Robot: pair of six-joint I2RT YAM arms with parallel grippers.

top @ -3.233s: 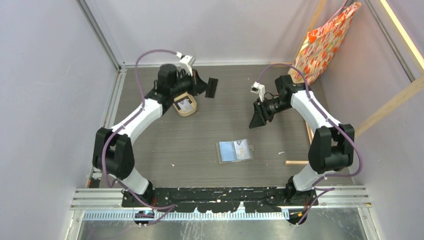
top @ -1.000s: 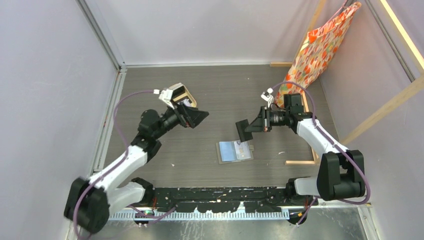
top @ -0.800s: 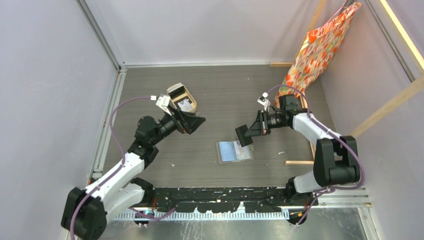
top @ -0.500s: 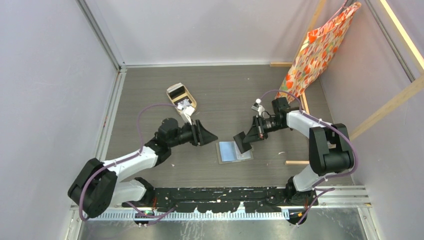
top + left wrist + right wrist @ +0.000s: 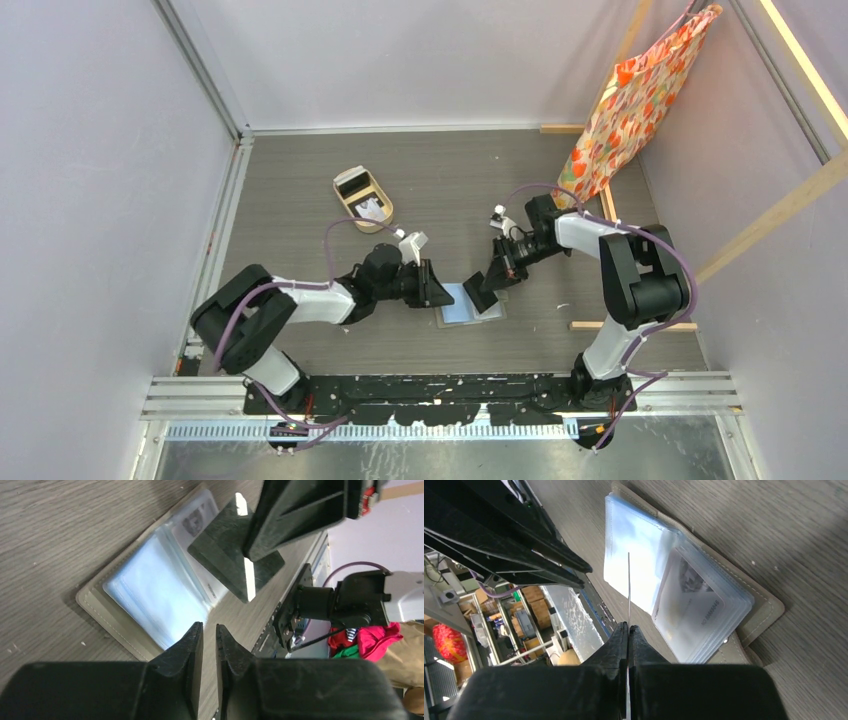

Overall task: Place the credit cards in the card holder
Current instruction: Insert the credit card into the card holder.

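Observation:
The card holder (image 5: pixel 462 313) lies open on the table, its pale bluish sleeves (image 5: pixel 150 592) facing up. A pale card (image 5: pixel 689 605) sits in one sleeve. My right gripper (image 5: pixel 492 283) is shut on a black credit card (image 5: pixel 227 562) and holds it tilted just above the sleeves. That card shows edge-on (image 5: pixel 628 585) in the right wrist view. My left gripper (image 5: pixel 208 630) hovers low at the holder's left edge, jaws almost together with a narrow gap and nothing between them. More credit cards, one black (image 5: pixel 352 183) and one white (image 5: pixel 372 208), lie in a tan tray.
The tan oval tray (image 5: pixel 346 200) stands at the back left. An orange patterned bag (image 5: pixel 640 90) hangs at the back right. A wooden strip (image 5: pixel 595 324) lies on the table right of the holder. Purple walls close in on both sides.
My left arm swung from the tray down to the holder's left edge while its jaws opened to a narrow gap. My right gripper brought the black card down and leftward over the sleeves.

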